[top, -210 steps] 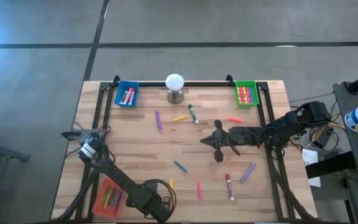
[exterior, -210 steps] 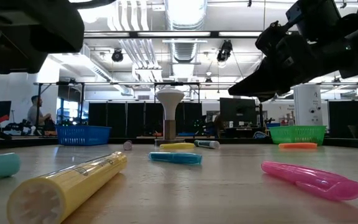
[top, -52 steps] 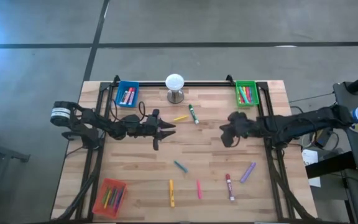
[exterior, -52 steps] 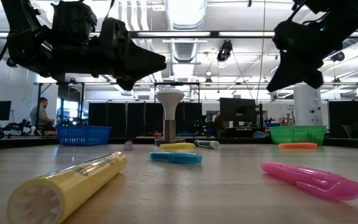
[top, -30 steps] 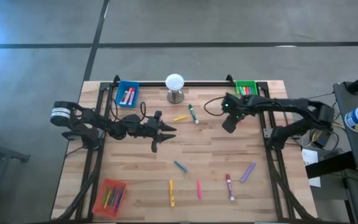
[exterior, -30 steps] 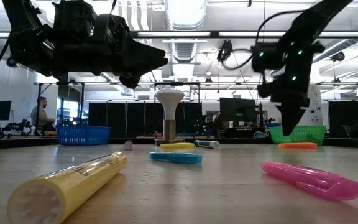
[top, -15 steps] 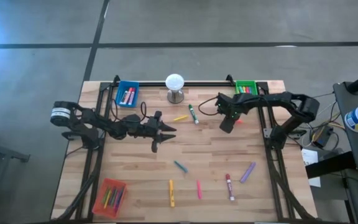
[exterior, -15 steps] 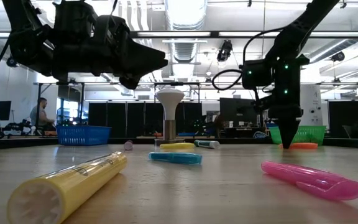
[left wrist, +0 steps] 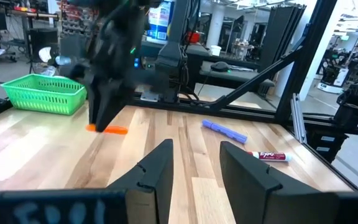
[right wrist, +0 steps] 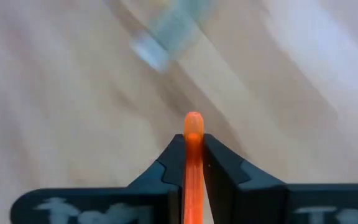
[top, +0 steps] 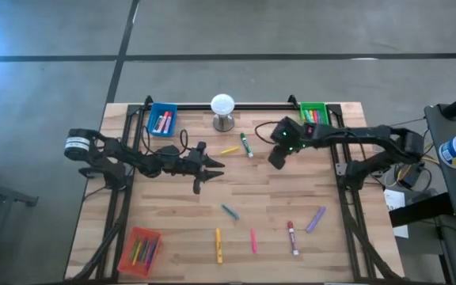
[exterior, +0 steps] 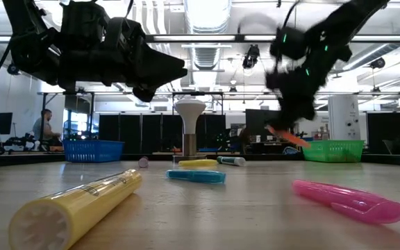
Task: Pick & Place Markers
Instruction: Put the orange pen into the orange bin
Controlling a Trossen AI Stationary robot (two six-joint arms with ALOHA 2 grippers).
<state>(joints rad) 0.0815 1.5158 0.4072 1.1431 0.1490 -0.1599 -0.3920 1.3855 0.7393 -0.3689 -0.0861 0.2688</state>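
My right gripper (top: 276, 161) hangs over the table's far right part, shut on an orange marker (exterior: 290, 138) that is clear of the wood. My left gripper (top: 208, 172) hovers level at mid-table, left of centre, open and holding nothing (left wrist: 194, 149). Loose markers lie flat on the table: a yellow one (top: 229, 150) and a green-and-white one (top: 246, 145) near the far middle, and a teal one (top: 229, 211), a second yellow one (top: 218, 245), a pink one (top: 253, 241), a red-and-white one (top: 292, 237) and a purple one (top: 316, 219) toward the near side. My right gripper pinches the orange marker between its two fingers (right wrist: 174, 163). The marker lies along the fingers, and its rounded end (right wrist: 192, 119) sticks out past their tips. The fingers slant down from above. The marker is lifted clear of the table and hangs tilted (left wrist: 107, 129).
A blue tray (top: 162, 119) and a green tray (top: 313, 119) with markers stand at the far edge, with a white ball on a metal stand (top: 223, 111) between them. A red tray (top: 139, 250) with markers sits at the near left corner. Black frame rails run along both sides.
My right gripper has come down on the orange marker lying near the green tray and shut on it. It has then lifted the marker clear of the table, tipping and shifting toward the table's left. The marker now hangs tilted instead of lying flat.
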